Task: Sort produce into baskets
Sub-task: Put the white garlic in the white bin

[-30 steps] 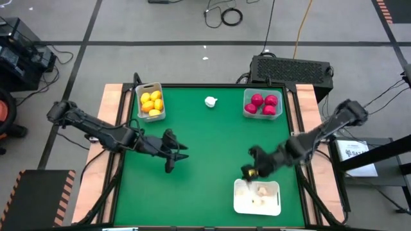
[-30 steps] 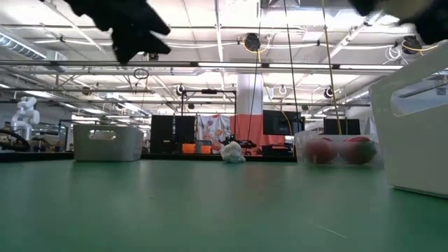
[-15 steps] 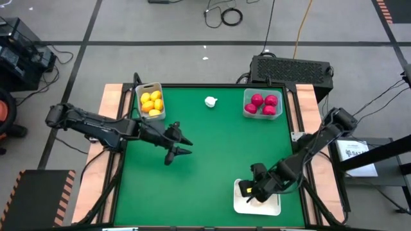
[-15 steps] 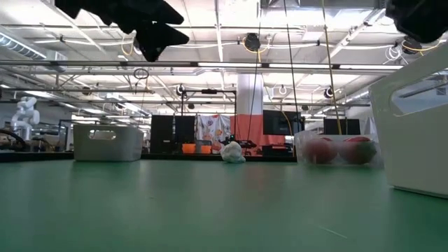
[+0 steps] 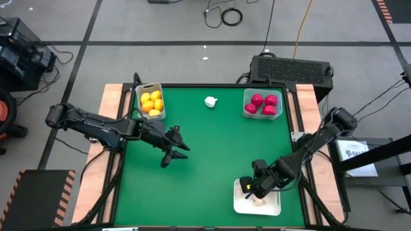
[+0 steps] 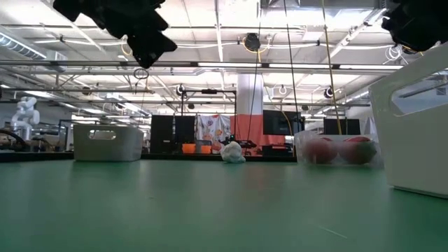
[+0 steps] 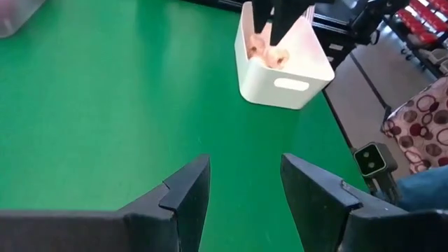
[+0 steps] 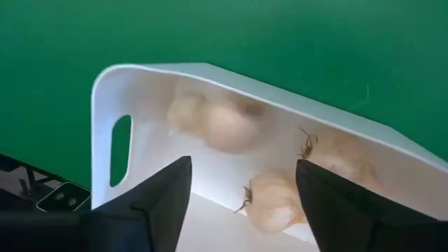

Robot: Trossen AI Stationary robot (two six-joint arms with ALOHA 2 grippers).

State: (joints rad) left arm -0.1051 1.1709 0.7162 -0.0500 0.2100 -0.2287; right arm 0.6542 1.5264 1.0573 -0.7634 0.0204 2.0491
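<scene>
Most of the sorting is looking finished: the yellow lemons (image 5: pixel 151 102) are sitting in the whitish bin (image 5: pixel 149 88) at the table's far left, the red fruits (image 5: pixel 264 104) are filling the clear bin (image 5: pixel 262 115) at the far right, and several garlic bulbs (image 8: pixel 269 201) are lying in the white bin (image 5: pixel 257 205) at the near right edge of the green table (image 5: pixel 205 154). One piece is remaining outside, a lone white garlic bulb (image 5: pixel 210 101) resting on the table between the two far bins, well apart from both arms. The right gripper (image 5: pixel 252 190) is hovering directly over the white bin with its fingers standing apart and nothing between them; in its wrist view one bulb (image 8: pixel 210 120) beneath it is showing blurred, which I judge to be a piece just dropped in and settling. The left gripper (image 5: pixel 169 154) is hanging above bare table left of centre, jaws parted and empty, pointing toward the white bin across the table. To finish, one arm would be needing to travel to the far edge for that last bulb and carry it to the white bin.
</scene>
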